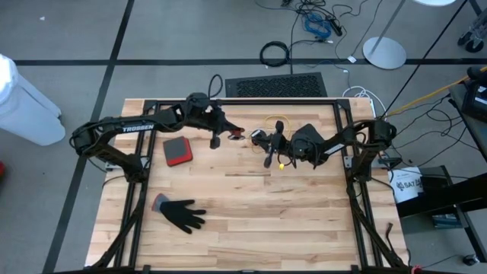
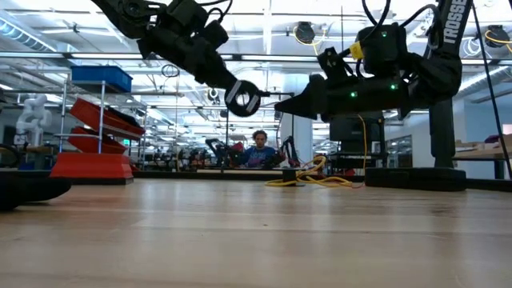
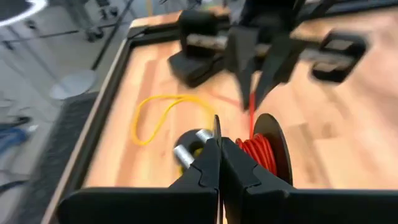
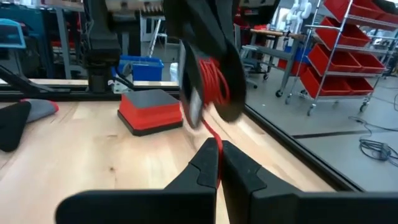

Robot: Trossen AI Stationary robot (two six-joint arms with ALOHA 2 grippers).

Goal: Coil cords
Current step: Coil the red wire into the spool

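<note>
Yellow cord point(image 1: 275, 122) behind right end effector point(image 1: 268, 162)

White capitals reading "TROSSEN" are showing along the left arm point(image 1: 135, 126) in the high view. In the low view, part of the same brand is running vertically on the upright arm segment point(image 2: 450, 24) at the right, cut off by the picture's top edge. A white bag point(image 1: 407, 185) beside the surface's right edge is carrying dark lettering beginning "SATA"; the rest is unreadable.
</note>
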